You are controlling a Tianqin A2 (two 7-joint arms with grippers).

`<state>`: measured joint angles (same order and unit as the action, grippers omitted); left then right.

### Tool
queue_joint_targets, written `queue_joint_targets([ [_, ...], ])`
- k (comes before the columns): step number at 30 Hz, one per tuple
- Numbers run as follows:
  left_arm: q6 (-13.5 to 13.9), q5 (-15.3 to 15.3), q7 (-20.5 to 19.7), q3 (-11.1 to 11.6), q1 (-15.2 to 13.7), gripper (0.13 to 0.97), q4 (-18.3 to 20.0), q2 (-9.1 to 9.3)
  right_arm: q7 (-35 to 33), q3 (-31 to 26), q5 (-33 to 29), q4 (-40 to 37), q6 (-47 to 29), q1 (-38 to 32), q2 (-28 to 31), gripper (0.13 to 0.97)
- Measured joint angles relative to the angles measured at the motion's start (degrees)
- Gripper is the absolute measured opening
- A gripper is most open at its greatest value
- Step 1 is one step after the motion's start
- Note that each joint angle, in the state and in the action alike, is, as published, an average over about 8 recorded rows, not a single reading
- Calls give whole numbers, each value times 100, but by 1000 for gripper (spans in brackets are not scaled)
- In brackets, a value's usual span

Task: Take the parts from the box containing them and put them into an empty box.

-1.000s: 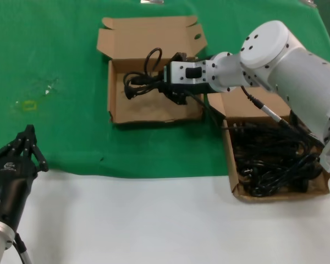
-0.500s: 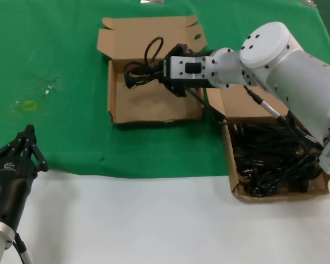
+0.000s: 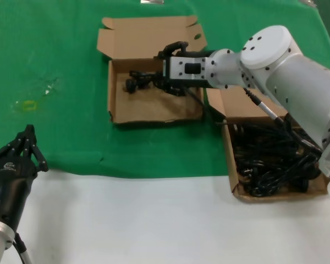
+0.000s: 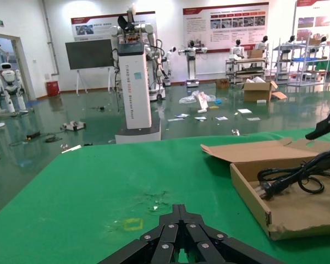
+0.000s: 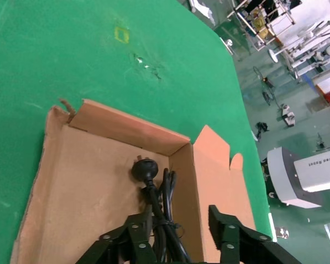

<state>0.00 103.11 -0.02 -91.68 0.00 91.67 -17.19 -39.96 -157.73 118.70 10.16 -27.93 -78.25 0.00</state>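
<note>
One black power cord (image 3: 143,81) lies in the far part of the open cardboard box (image 3: 154,113) on the green cloth. My right gripper (image 3: 166,71) hovers over that box at the cord's right end, jaws partly open. In the right wrist view the cord (image 5: 147,171) runs beside one finger (image 5: 136,228), with the gripper (image 5: 179,219) open around it and the plug on the box floor (image 5: 88,181). Several more cords (image 3: 275,159) fill the box at the right (image 3: 229,165). My left gripper (image 3: 27,135) is parked shut at the near left.
The left wrist view shows the left gripper (image 4: 179,212) above green cloth, with the box (image 4: 253,192) and cord (image 4: 297,177) off to one side. The box's flaps (image 3: 148,33) stand open at the back. White tabletop (image 3: 154,220) lies in front.
My right gripper lowered the cord bundle into the box and opened. The cord now lies flat on the box floor instead of hanging looped. The left arm has not moved.
</note>
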Motion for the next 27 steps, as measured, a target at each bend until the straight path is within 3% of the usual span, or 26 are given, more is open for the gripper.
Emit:
queue_joint_targets([
  [3,0,0,0,0,0,144,0,0,-115,0,118,-15,0,-12,0,401],
  [7,0,0,0,0,0,144,0,0,-226,0,232,-30,-5,-28,0,401],
  [19,0,0,0,0,0,160,0,0,-246,0,252,-32,-6,-31,0,670],
  [24,0,0,0,0,0,213,0,0,-237,17,248,-12,1,-12,4,792],
  [27,0,0,0,0,0,245,0,0,-190,92,228,81,32,77,24,822],
])
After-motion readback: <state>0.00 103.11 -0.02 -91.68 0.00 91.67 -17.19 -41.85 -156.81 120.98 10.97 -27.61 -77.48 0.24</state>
